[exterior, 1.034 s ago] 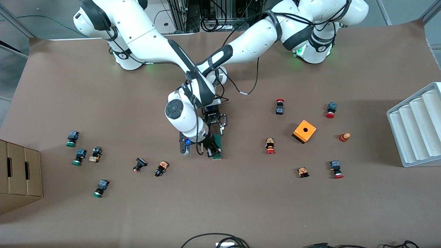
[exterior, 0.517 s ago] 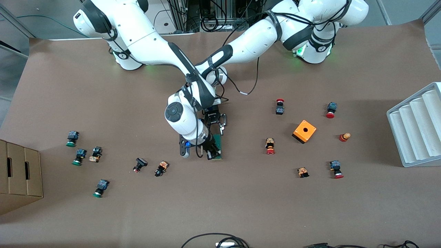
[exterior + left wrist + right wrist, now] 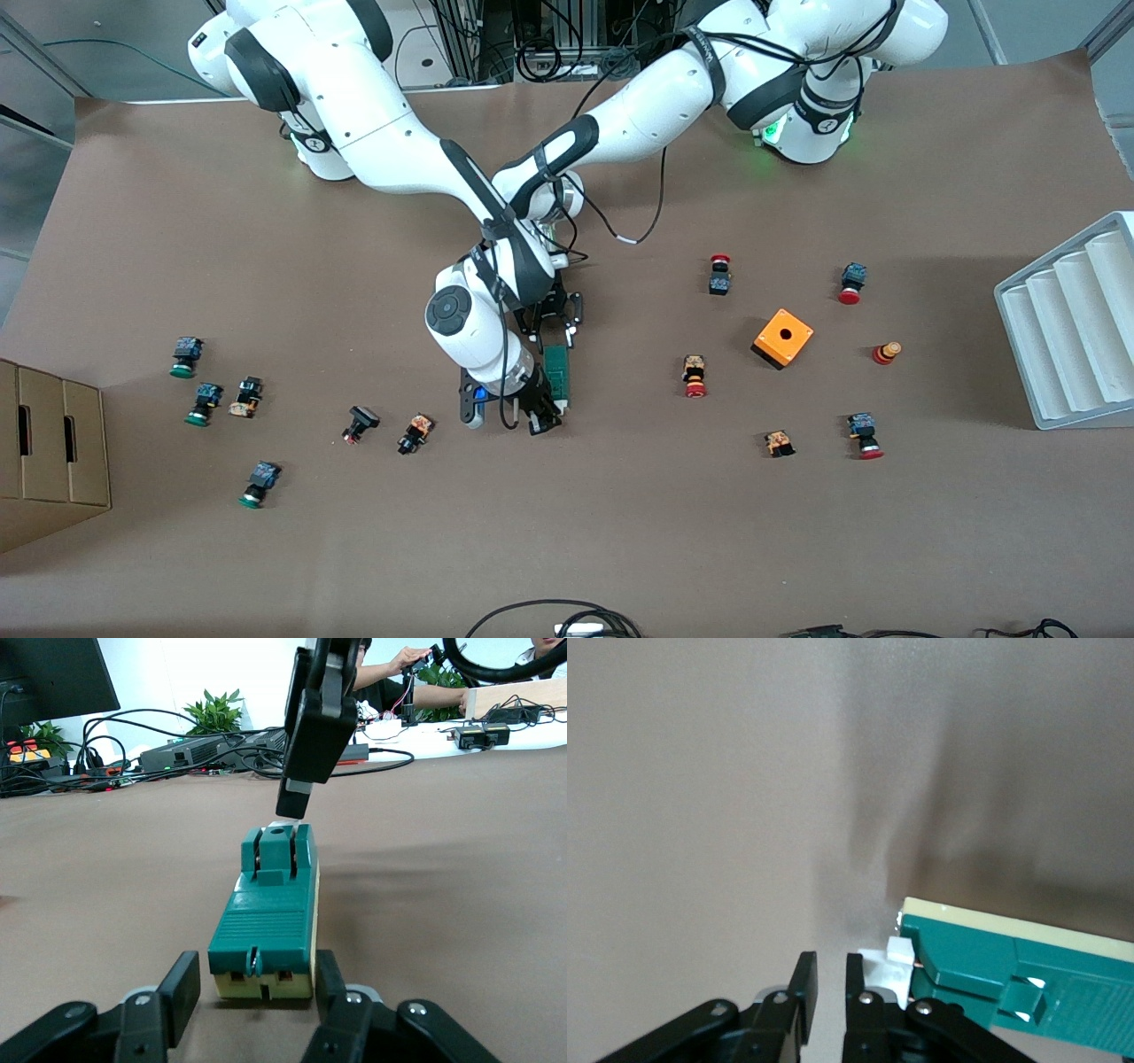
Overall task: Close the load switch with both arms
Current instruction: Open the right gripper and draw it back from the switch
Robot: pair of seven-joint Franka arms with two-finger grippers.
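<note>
Two grippers at load switch [image 3: 266, 917]

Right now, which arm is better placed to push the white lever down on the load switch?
Right. The right gripper, fingers part open, sits at the white lever of the load switch. The left gripper braces the switch's opposite end, fingers against its sides.
</note>
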